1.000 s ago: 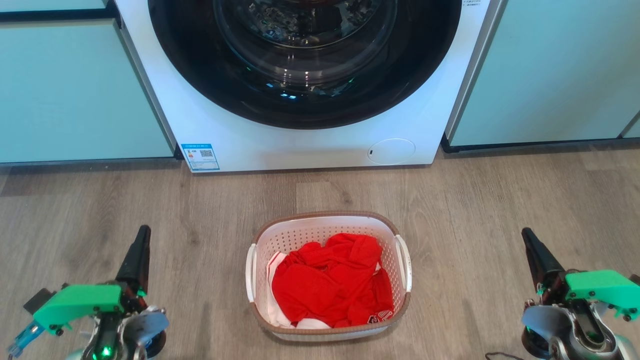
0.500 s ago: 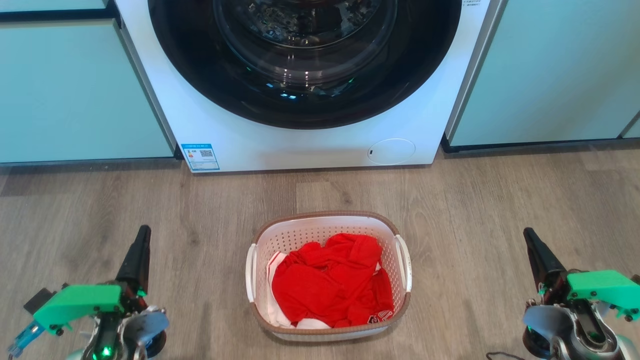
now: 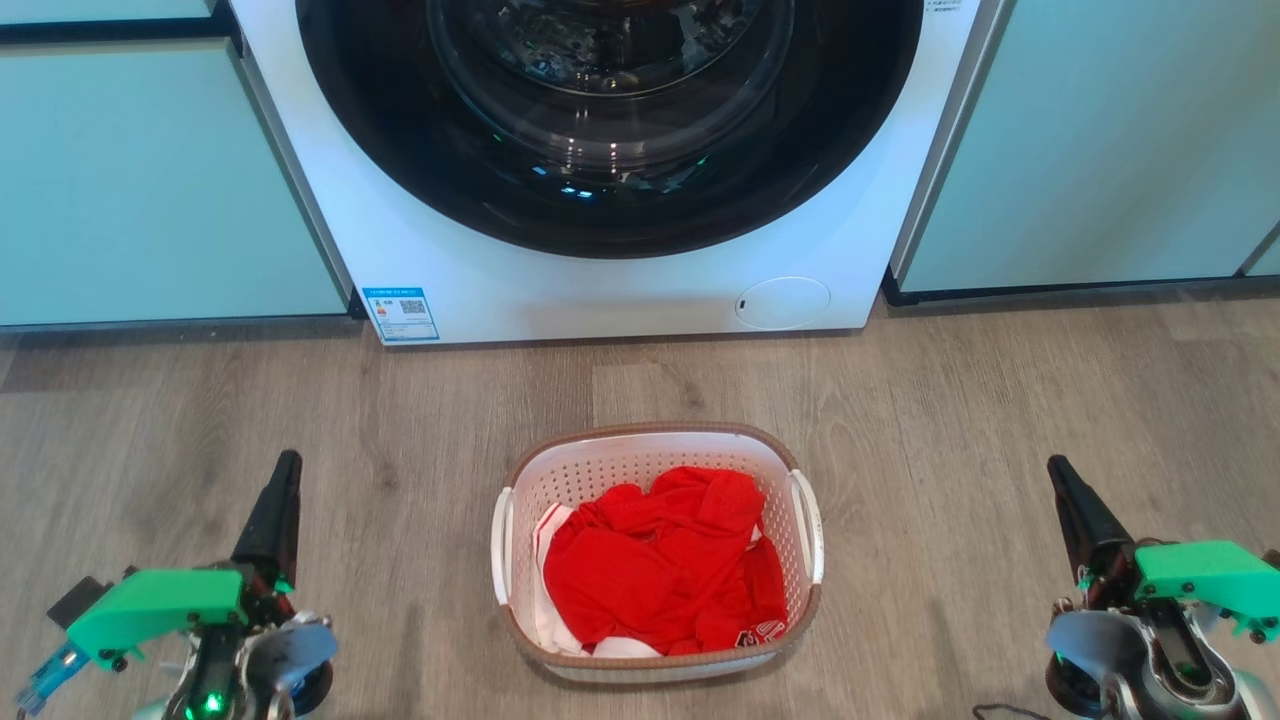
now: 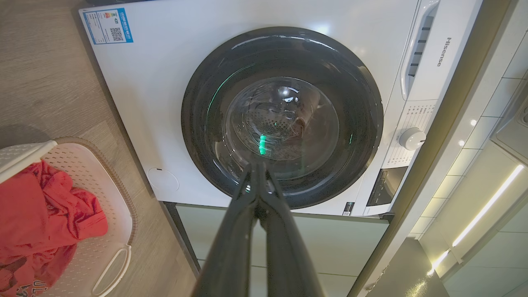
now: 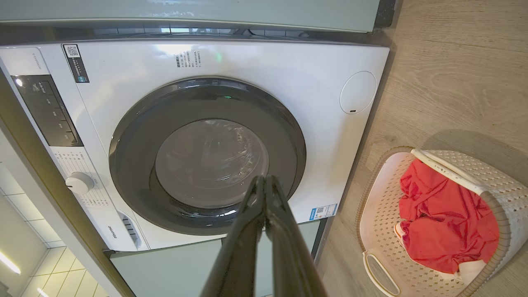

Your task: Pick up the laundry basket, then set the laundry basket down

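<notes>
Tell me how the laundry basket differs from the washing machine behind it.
The small white perforated plastic laundry basket is open-topped; the big white front-loading washing machine has smooth panels and a shut dark round door. The basket stands free on the wood floor; the machine sits between pale green cabinets. The basket holds red cloth; the machine's contents are unclear. Both are mostly white.

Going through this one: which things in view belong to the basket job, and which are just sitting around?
Job: laundry basket on the floor; left gripper and right gripper, both shut, either side of it, not touching.
Just there: red clothes in the basket; washing machine; cabinets; floor.
</notes>
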Controlling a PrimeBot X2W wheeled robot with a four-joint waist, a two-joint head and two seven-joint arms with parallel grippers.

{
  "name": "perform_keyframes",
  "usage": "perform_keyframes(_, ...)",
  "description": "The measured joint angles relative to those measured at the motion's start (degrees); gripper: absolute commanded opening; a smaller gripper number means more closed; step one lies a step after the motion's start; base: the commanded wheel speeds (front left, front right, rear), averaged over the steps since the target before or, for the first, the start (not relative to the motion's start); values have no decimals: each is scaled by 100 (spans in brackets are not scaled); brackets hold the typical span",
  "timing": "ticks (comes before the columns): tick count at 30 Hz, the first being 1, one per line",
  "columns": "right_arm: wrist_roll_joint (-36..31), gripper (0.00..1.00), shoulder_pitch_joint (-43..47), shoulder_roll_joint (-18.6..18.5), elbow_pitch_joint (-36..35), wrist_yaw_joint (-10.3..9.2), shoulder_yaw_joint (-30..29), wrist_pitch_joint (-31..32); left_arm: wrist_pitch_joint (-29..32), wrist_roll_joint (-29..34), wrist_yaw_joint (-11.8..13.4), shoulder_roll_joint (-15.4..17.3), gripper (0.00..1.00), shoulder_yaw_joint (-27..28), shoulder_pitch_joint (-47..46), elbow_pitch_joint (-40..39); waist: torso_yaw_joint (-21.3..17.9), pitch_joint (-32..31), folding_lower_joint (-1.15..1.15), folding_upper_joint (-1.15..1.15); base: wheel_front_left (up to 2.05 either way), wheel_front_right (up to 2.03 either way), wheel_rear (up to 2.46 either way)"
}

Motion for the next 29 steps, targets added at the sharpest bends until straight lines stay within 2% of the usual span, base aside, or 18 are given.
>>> perform_keyframes(29, -43, 0, 0, 68, 0, 0, -23, 2, 19, 8, 0, -14, 0, 7, -1, 0, 0, 0, 1, 0, 0, 0, 0)
